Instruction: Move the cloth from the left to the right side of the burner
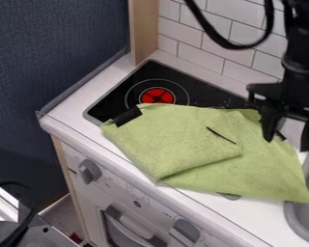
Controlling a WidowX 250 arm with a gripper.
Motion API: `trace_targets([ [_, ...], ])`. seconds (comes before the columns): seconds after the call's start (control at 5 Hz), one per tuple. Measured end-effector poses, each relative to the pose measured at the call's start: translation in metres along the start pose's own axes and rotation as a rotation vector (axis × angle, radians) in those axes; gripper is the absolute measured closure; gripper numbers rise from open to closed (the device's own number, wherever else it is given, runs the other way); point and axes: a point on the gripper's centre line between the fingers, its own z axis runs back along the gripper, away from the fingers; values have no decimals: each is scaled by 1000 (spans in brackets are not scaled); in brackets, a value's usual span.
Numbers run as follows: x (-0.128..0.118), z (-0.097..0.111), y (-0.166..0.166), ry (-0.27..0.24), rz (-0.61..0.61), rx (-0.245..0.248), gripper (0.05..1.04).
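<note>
The green cloth (194,137) lay in a folded, 2-layered heap, its left end on the black cooktop (205,96), just in front of the red burner (157,95), and the rest stretched right across the white counter (75,107). A black patch marked its left corner, and a thin black strip crossed the upper layer. At the far right, its front corner reached the rim of the grey sink (291,218). The black gripper (289,141) hung over the cloth's right end, open, its 2 fingers well apart and pointing down. A sliver of something grey (230,196) showed under the cloth's front edge. Below the counter were 2 grey knobs (89,171) and an oven door (128,226) with a handle. Behind stood a white tiled wall (199,41), beside a wooden post (143,36)
</note>
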Motion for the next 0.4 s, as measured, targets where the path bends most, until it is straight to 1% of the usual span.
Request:
trace_targets([
  [0.2, -2, 26, 2, -34, 102, -1, 86],
  [0.4, 2, 29, 12, -39, 102, 16, 79],
])
